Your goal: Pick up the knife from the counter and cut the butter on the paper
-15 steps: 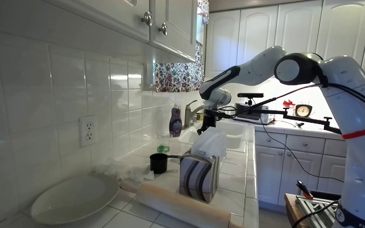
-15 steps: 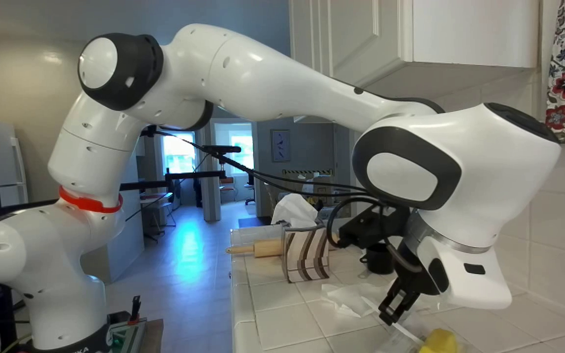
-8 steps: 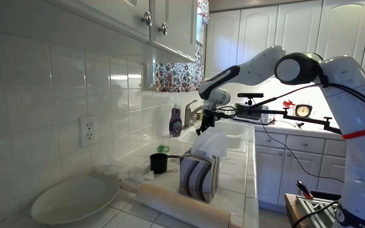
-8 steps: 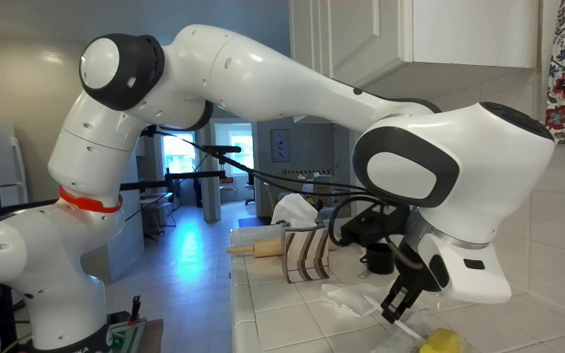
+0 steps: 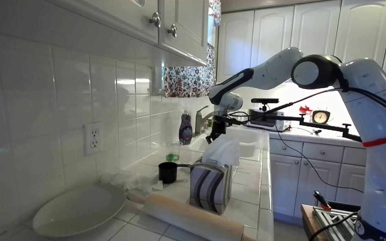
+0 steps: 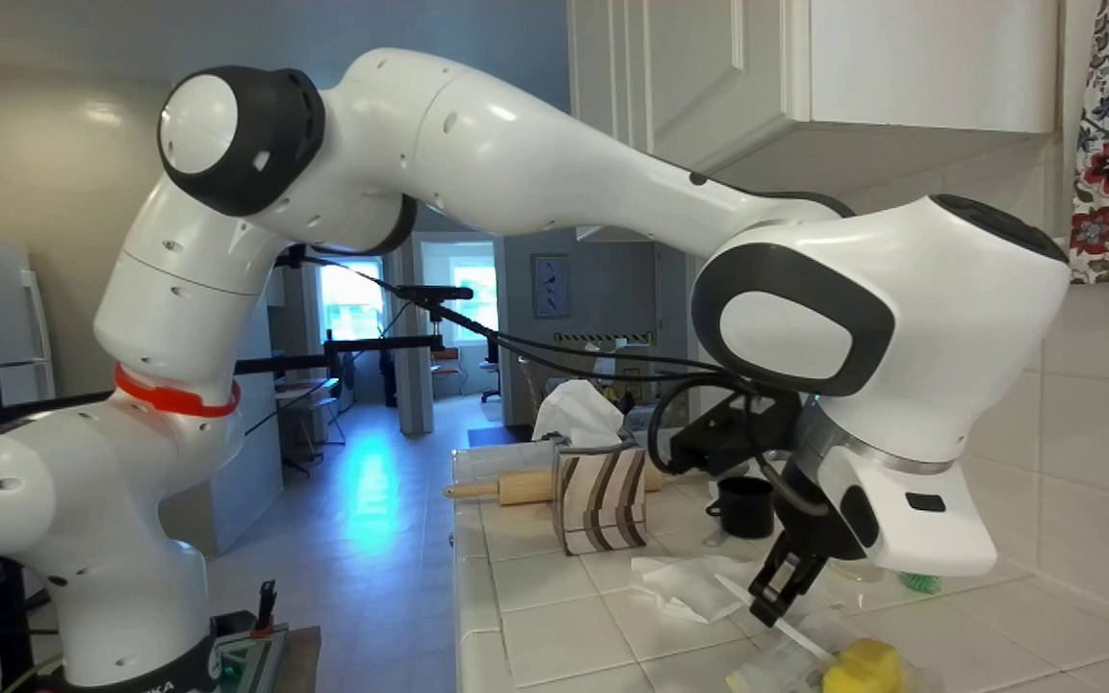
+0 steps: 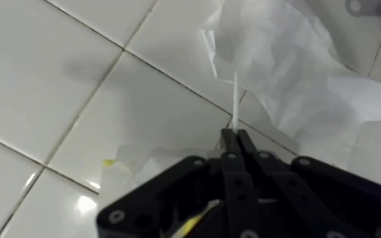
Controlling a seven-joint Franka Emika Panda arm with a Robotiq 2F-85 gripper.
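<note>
My gripper (image 6: 766, 608) is shut on a thin white knife (image 6: 803, 640), held tilted above the tiled counter (image 6: 564, 626). In the wrist view the knife (image 7: 235, 102) sticks forward from between the fingertips (image 7: 235, 131). The yellow butter (image 6: 864, 667) lies on translucent paper (image 6: 757, 666) at the lower edge of an exterior view. The knife's lower end meets the butter's side in that view; I cannot tell if it touches. In the wrist view the butter (image 7: 190, 226) is mostly hidden behind the gripper. The gripper (image 5: 210, 139) is partly behind the tissue box in an exterior view.
A striped tissue box (image 5: 209, 187), a rolling pin (image 5: 193, 217), a black cup (image 5: 168, 172) and a white plate (image 5: 79, 211) stand along the counter. Crumpled white paper (image 6: 684, 589) lies near the gripper. A sink (image 5: 246, 140) and a purple bottle (image 5: 185, 129) are beyond.
My hand has barely moved, with the knife still held. A green-based glass behind the hand has come into sight in one exterior view. The butter shows slightly higher.
</note>
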